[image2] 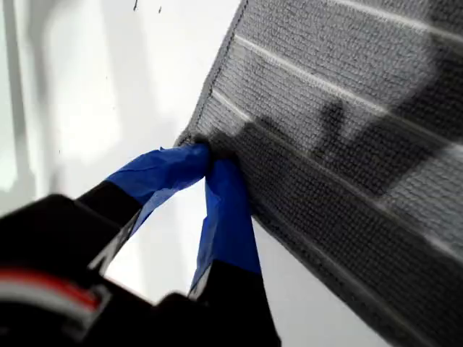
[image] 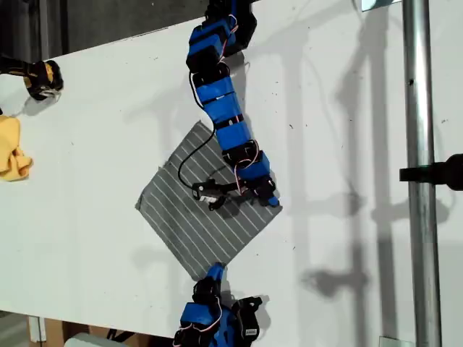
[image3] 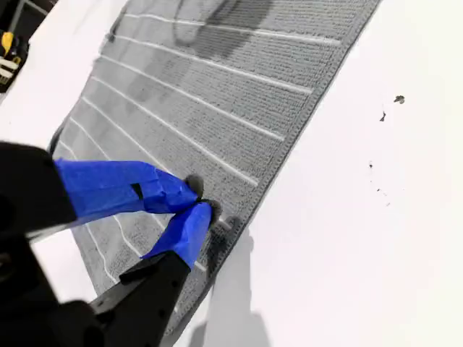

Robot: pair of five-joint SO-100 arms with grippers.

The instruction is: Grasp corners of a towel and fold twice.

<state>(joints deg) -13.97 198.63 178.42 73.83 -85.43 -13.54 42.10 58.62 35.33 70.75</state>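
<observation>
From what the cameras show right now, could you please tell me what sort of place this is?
Probably a robotics lab bench rather than a home: a bare white table, a metal pole with a clamp, and two blue arms working a grey striped towel, one yellow cloth aside.

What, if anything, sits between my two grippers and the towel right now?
Nothing visible does. My first gripper and my second gripper each have their tips on the towel itself. A black cable loops over the towel's middle in the exterior view and might hinder folding.
</observation>
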